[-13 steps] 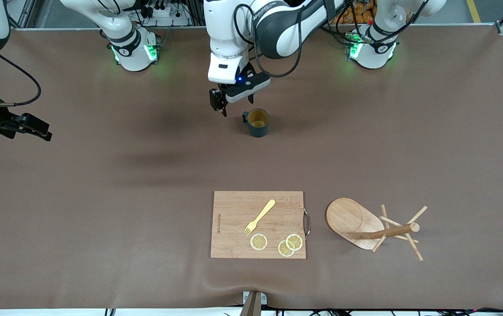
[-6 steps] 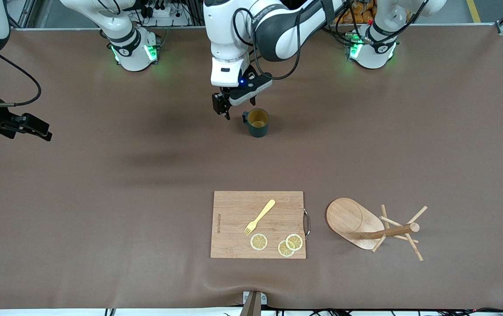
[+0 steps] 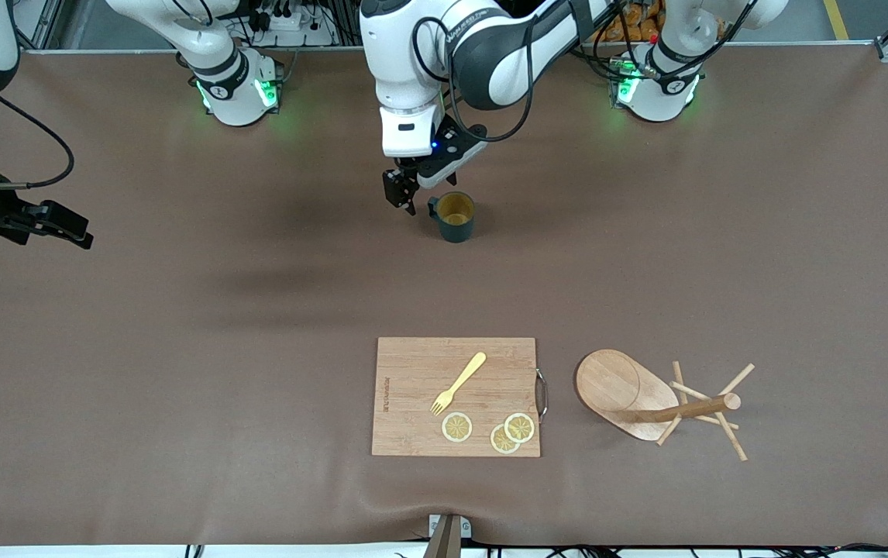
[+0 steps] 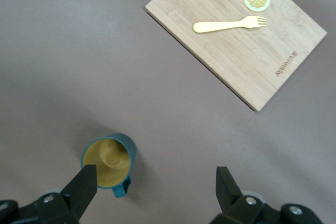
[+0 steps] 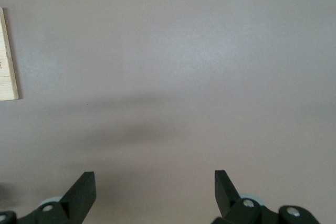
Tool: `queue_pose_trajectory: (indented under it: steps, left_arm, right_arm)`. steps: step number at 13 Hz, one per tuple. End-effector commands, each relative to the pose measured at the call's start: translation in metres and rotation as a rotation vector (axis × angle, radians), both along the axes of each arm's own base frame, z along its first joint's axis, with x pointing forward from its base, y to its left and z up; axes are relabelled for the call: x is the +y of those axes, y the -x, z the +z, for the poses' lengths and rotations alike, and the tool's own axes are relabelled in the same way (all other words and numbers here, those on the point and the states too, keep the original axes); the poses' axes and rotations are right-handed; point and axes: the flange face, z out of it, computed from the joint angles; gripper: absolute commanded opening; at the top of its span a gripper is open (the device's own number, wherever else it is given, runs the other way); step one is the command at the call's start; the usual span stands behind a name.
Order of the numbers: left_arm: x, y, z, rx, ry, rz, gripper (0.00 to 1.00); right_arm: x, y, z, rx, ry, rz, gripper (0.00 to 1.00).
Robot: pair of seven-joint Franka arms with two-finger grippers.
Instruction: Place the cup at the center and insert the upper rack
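Brown table mat (image 3: 180,349): small dark teal ribbed cup (image 3: 456,216), upright, contents indiscernible, beside spread left gripper (image 3: 405,190). Light wooden mug tree (image 3: 661,403) toppled near rectangular wooden cutting board (image 3: 413,372). Right gripper (image 3: 64,231) waits, spread, arm cropped.

Brown worktop (image 3: 180,372). Rectangular wooden cutting board (image 3: 413,364) lies flat near the front camera's edge, metal handle (image 3: 542,394) on the side toward the left arm's end. On it: yellow fork (image 3: 459,383), three lemon slices (image 3: 457,427) nearer the camera, two overlapping.
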Motion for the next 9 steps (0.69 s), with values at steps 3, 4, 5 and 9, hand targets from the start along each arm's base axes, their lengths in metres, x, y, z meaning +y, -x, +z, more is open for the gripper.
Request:
queue_pose_trajectory:
  steps: [3, 4, 5, 9]
  left_arm:
    - [-0.003, 0.012, -0.001, -0.038, -0.071, 0.015, 1.0]
    - [-0.007, 0.018, -0.004, -0.033, -0.076, 0.007, 1.0]
    - [-0.007, 0.019, -0.006, -0.031, -0.081, 0.007, 1.0]
    - [-0.006, 0.02, -0.005, -0.033, -0.085, 0.019, 1.0]
  right_arm:
    - [-0.009, 0.003, 0.0, -0.003, 0.012, -0.013, 1.0]
    - [-0.009, 0.002, -0.001, -0.005, 0.012, -0.014, 1.0]
    - [-0.008, 0.002, -0.002, -0.003, 0.011, -0.013, 1.0]
    - [-0.004, 0.005, -0.004, 0.024, 0.01, -0.004, 1.0]
